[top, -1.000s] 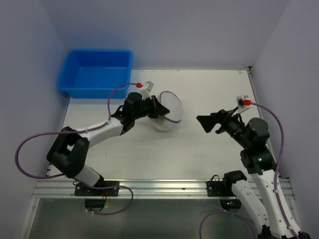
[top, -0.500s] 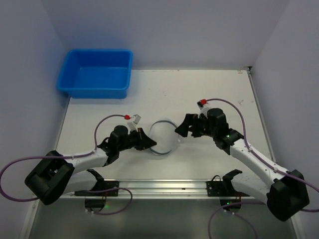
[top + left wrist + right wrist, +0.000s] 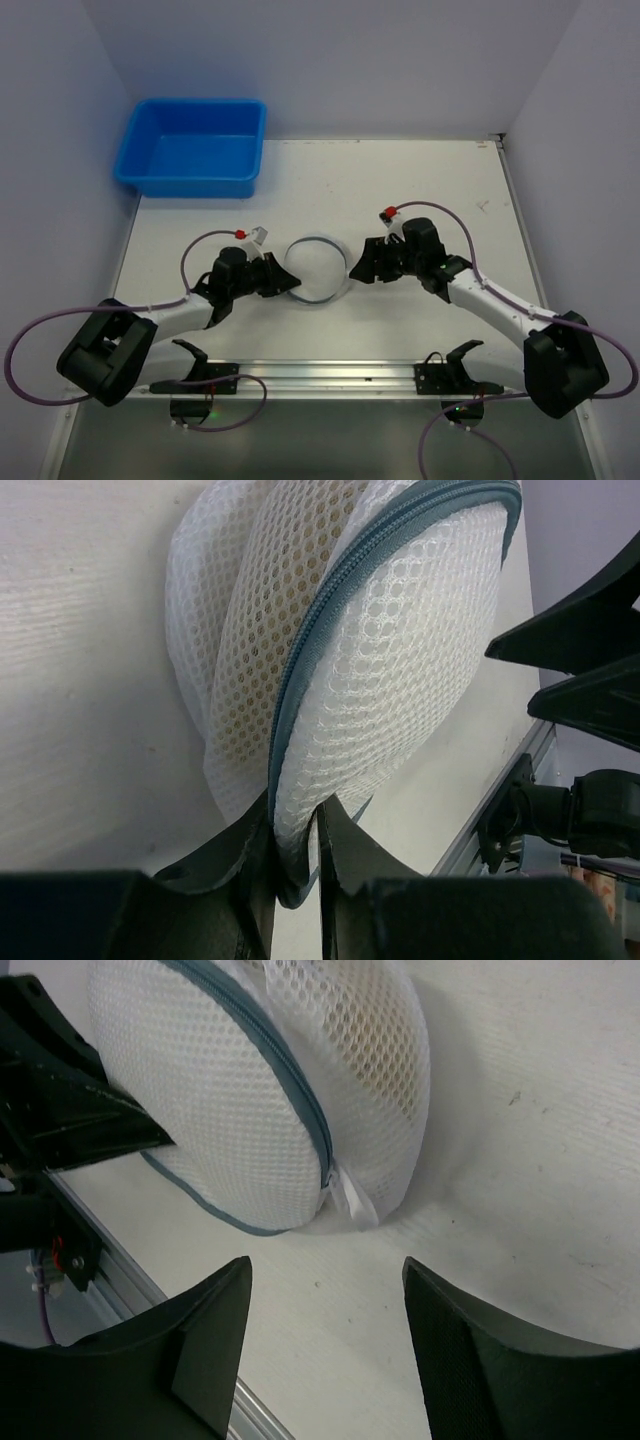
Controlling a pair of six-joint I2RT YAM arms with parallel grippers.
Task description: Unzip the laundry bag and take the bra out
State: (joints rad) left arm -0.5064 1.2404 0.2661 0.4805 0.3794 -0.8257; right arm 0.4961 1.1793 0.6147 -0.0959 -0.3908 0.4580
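The laundry bag (image 3: 318,268), a small round white mesh pouch with a grey-blue zipper (image 3: 330,610) round its rim, rests on the table between the two arms. My left gripper (image 3: 288,280) (image 3: 296,832) is shut on the bag's near edge, with mesh and zipper tape pinched between its fingers (image 3: 235,865). On the bag's right side my right gripper (image 3: 356,262) (image 3: 325,1280) stands open, just short of the white zipper tab (image 3: 352,1198) and not touching it. The bra is hidden inside; only a tan tint (image 3: 262,610) shows through the mesh.
A blue plastic tub (image 3: 190,182) sits at the far left corner of the table. An aluminium rail (image 3: 320,375) runs along the near edge by the arm bases. White walls close in the left, back and right sides.
The left arm has drawn the bag from mid-table towards the near edge. The right arm has swung in from the right to the bag's side, and its jaws have narrowed somewhat.
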